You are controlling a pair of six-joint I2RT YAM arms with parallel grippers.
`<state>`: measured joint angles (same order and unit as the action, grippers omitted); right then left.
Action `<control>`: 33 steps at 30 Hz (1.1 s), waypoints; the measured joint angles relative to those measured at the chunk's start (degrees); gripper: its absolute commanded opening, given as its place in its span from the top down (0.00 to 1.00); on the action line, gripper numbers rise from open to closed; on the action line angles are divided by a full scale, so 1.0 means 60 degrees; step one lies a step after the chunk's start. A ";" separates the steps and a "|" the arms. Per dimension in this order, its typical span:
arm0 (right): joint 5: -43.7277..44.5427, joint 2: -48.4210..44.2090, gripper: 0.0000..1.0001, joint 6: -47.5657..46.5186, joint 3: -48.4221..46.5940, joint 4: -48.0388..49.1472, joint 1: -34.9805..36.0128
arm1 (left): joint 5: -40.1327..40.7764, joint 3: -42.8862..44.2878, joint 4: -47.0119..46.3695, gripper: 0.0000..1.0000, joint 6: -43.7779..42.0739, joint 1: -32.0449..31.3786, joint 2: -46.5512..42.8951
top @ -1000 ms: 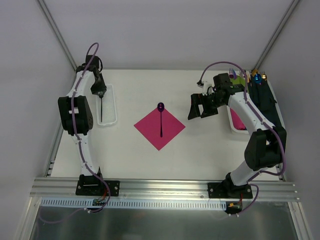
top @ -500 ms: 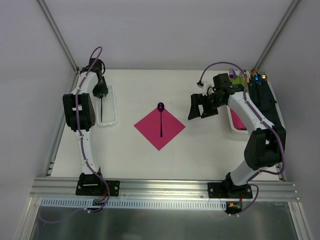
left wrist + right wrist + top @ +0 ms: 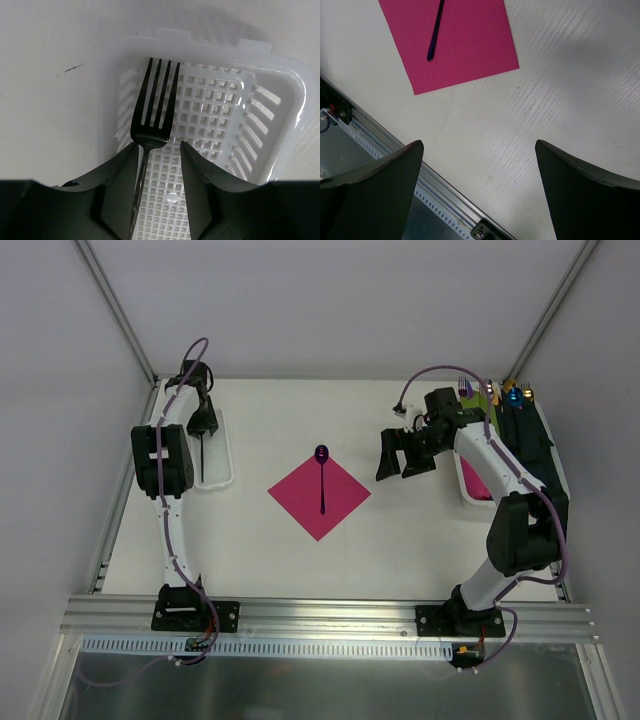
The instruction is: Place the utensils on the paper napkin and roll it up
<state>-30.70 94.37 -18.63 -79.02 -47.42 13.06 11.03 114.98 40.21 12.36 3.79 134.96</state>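
Observation:
The magenta paper napkin [image 3: 320,494] lies as a diamond at the table's middle, with the dark-purple spoon [image 3: 322,475] along it, bowl past the far corner. The dark fork [image 3: 202,454] lies in the white slotted tray [image 3: 226,455] at the far left. My left gripper [image 3: 202,424] hangs over the tray's far end. In the left wrist view its fingers [image 3: 120,185] stand either side of the fork's [image 3: 153,112] neck, open, the handle close by the left one. My right gripper [image 3: 403,455] hovers wide open right of the napkin [image 3: 470,45], nothing between its fingers [image 3: 395,175].
A second white tray [image 3: 470,490] holding pink sheets stands at the right. Behind it, rolled bundles [image 3: 497,393] with utensil tips rest beside a black bin [image 3: 532,440]. An aluminium rail [image 3: 330,615] runs along the near edge.
My left gripper has come down toward the tray, its elbow swinging right, and its jaws have widened a little. The fork stays in the tray. The right arm holds still.

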 measured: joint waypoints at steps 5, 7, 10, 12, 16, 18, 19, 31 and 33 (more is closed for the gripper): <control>0.0011 0.0004 0.01 -0.0004 -0.0015 -0.0004 -0.0025 | -0.0073 0.0000 -0.0066 0.74 0.0044 0.0000 0.0011; 0.0011 0.0004 0.01 -0.0004 -0.0018 -0.0004 -0.0029 | -0.0142 0.0000 -0.0069 0.78 0.0066 0.0000 0.0025; 0.0007 0.0004 0.01 -0.0004 -0.0022 -0.0004 -0.0040 | -0.0350 0.0000 -0.0073 0.84 0.0106 0.0004 0.0029; 0.0004 0.0004 0.01 -0.0004 -0.0026 -0.0004 -0.0040 | -0.0532 0.0000 -0.0076 0.86 0.0127 0.0004 0.0029; -0.0018 0.0004 0.01 0.0000 -0.0026 -0.0004 -0.0040 | -0.0707 -0.0033 -0.0095 0.92 0.0178 0.0004 0.0029; -0.0040 0.0004 0.01 0.0000 -0.0026 -0.0004 -0.0040 | -0.0801 -0.0069 -0.0131 0.97 0.0193 0.0011 0.0025; -0.0051 0.0004 0.01 0.0004 -0.0029 -0.0004 -0.0040 | -0.0831 -0.0095 -0.0153 1.00 0.0193 0.0007 0.0015; -0.0572 0.0025 0.01 0.0084 -0.0299 -0.0073 -0.0040 | -0.1351 -0.0616 -0.0375 1.00 0.0262 0.0073 -0.0350; -0.0696 0.0029 0.01 0.0120 -0.0313 -0.0073 -0.0040 | -0.1450 -0.0656 -0.0313 1.00 0.0262 0.0073 -0.0415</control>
<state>-34.87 94.54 -17.91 -80.90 -47.86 12.82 2.33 111.04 38.33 13.93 4.23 132.46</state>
